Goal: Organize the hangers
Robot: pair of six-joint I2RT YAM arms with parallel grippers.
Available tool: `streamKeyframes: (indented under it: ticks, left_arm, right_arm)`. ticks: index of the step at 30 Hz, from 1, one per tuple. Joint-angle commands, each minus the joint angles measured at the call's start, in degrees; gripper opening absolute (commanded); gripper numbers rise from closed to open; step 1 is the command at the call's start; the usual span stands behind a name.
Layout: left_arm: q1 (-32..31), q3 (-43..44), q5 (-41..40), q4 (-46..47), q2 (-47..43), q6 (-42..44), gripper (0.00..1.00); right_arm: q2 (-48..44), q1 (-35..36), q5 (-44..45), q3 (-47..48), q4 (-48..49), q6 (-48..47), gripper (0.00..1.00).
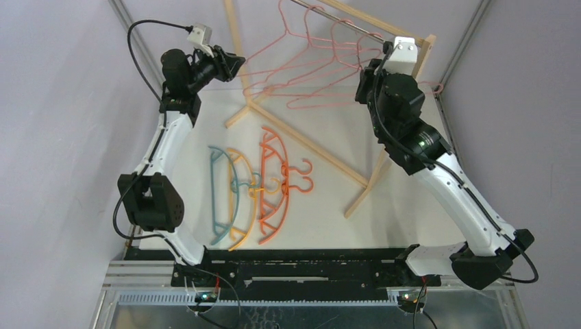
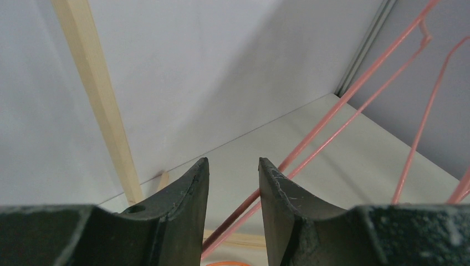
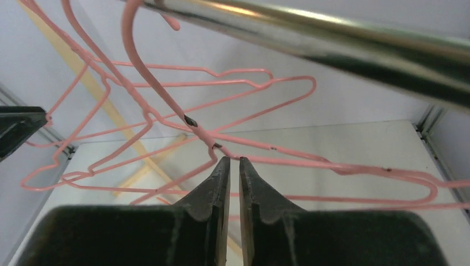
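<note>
Several pink wire hangers [image 1: 308,68] hang from the metal rod [image 1: 342,20] of the wooden rack. Teal [image 1: 233,199], yellow [image 1: 248,219] and orange [image 1: 277,147] plastic hangers lie side by side on the table. My left gripper [image 1: 236,65] is open at the left ends of the pink hangers; in its wrist view [image 2: 233,166] two pink wires [image 2: 332,113] cross behind the gap between its fingers. My right gripper [image 1: 373,65] is nearly shut and empty; in its wrist view its tips [image 3: 230,160] sit just under the neck of a pink hanger [image 3: 166,94] hooked on the rod [image 3: 332,39].
The rack's pale wooden legs and base bars [image 1: 308,140] spread across the back and middle of the table. One upright [image 2: 100,88] stands just right of my left gripper. Grey walls close in the back and both sides.
</note>
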Motion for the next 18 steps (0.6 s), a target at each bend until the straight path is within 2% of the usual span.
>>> streamKeyframes:
  ticks: [1, 7, 18]
  left_arm:
    - [1.72, -2.04, 1.24, 2.51, -5.57, 0.43, 0.43]
    - [3.19, -5.43, 1.89, 2.58, -8.63, 0.55, 0.43]
    - [5.89, -10.14, 3.07, 3.09, -12.68, -0.15, 0.43]
  right_arm:
    - [1.46, -1.16, 1.22, 0.84, 5.86, -3.08, 0.17]
    - [6.17, -2.06, 0.53, 3.46, 8.81, -5.21, 0.18]
    - [16.7, -2.06, -5.02, 15.07, 7.61, -4.23, 0.18]
